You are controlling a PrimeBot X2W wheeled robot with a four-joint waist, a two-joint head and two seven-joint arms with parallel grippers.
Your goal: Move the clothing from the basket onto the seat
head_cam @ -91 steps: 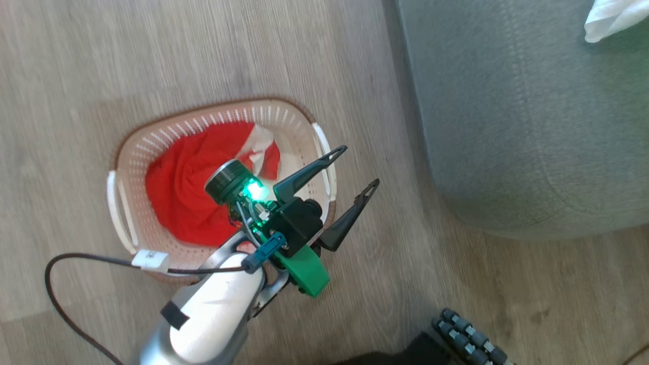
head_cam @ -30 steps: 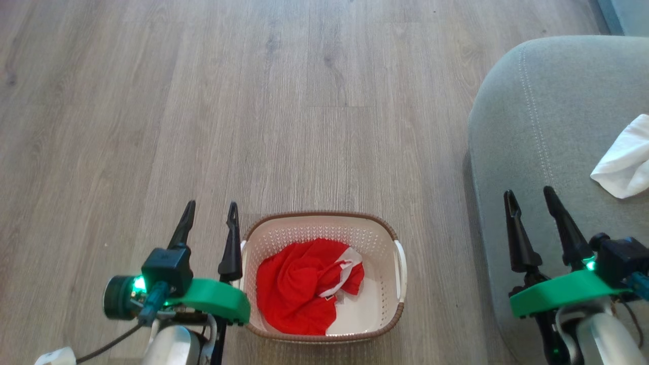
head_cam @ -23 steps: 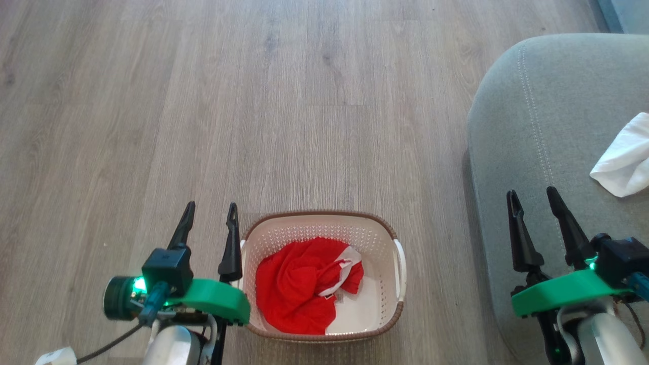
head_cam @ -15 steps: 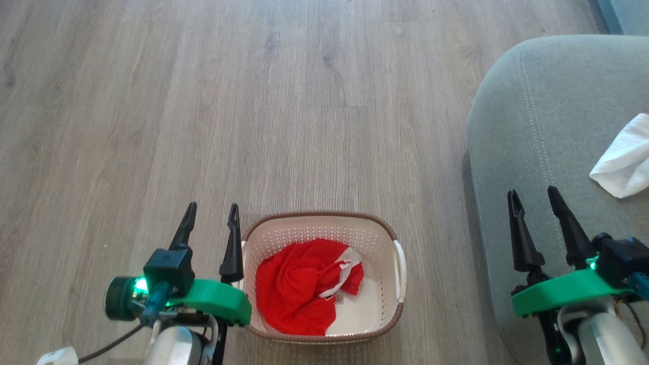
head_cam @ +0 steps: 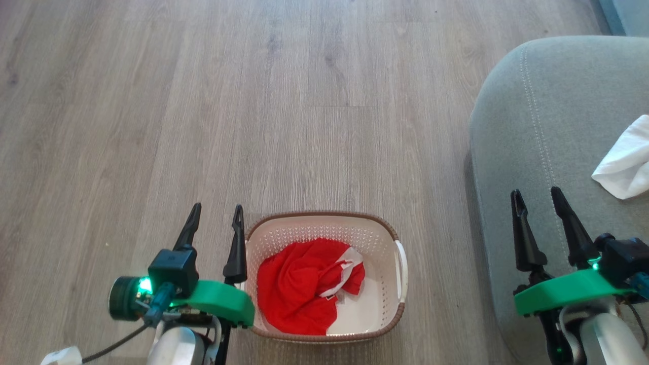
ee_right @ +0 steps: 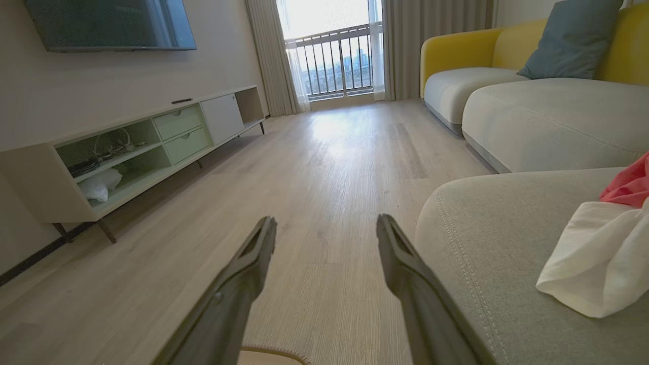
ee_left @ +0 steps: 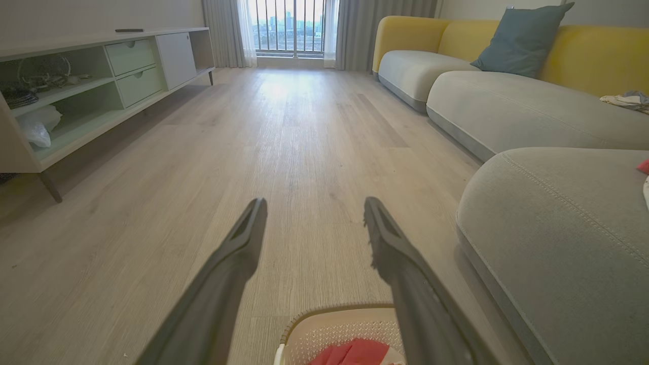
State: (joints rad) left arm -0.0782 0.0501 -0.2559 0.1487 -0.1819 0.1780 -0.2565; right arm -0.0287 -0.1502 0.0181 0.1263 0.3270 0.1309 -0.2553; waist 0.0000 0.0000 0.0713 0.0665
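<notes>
Nothing much has shifted: left end effector (head_cam: 217,206) beside basket (head_cam: 324,215), right end effector (head_cam: 536,191) over seat (head_cam: 547,101), both wide, empty, seemingly readied; red garment (head_cam: 294,289) lies in basket, white garment (head_cam: 621,167) on seat.

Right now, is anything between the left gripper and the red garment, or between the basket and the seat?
Nothing visible. The left gripper hangs open just left of the basket, and the red garment lies uncovered in it. Only floor separates basket and seat; a white garment lies further right on the seat.
</notes>
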